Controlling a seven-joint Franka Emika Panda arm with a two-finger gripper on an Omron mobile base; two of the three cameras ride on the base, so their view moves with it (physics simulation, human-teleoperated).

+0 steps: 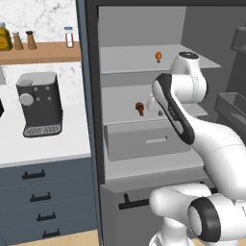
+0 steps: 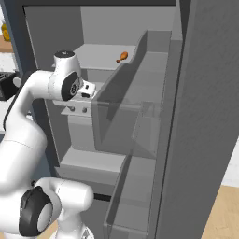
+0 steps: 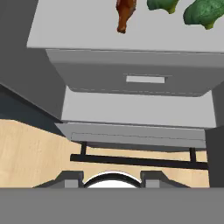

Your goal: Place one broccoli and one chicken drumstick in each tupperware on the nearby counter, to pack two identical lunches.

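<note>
- The fingers (image 3: 111, 178) show as two dark stubs low in the hand view, a gap between them and nothing in it; they touch no food. How wide they stand is hard to judge, since only their tops appear.
- Just past them in that view lies a black bar handle (image 3: 139, 161) over wooden floor, then a grey drawer (image 3: 140, 78) with a pale pull.
- On the shelf (image 3: 78, 30) above the drawer lies the darker chicken drumstick (image 3: 124, 13), reddish-brown, club-shaped, with its thin bone end toward the shelf's front edge.
- Beside it, apart, lie two broccoli pieces (image 3: 203, 12), bright green with bumpy heads, cut off by the top of the picture.
- In the left base view the same brown drumstick (image 1: 140, 108) sits on the middle shelf inside the open fridge, close to the arm's wrist.
- One shelf higher lies the orange drumstick (image 1: 158, 56), small and alone; the right base view shows it (image 2: 122, 57) about midway between the shelf's back and front.
- Left of the fridge, the white counter (image 1: 29, 149) carries a dark coffee machine (image 1: 39, 103).
</note>
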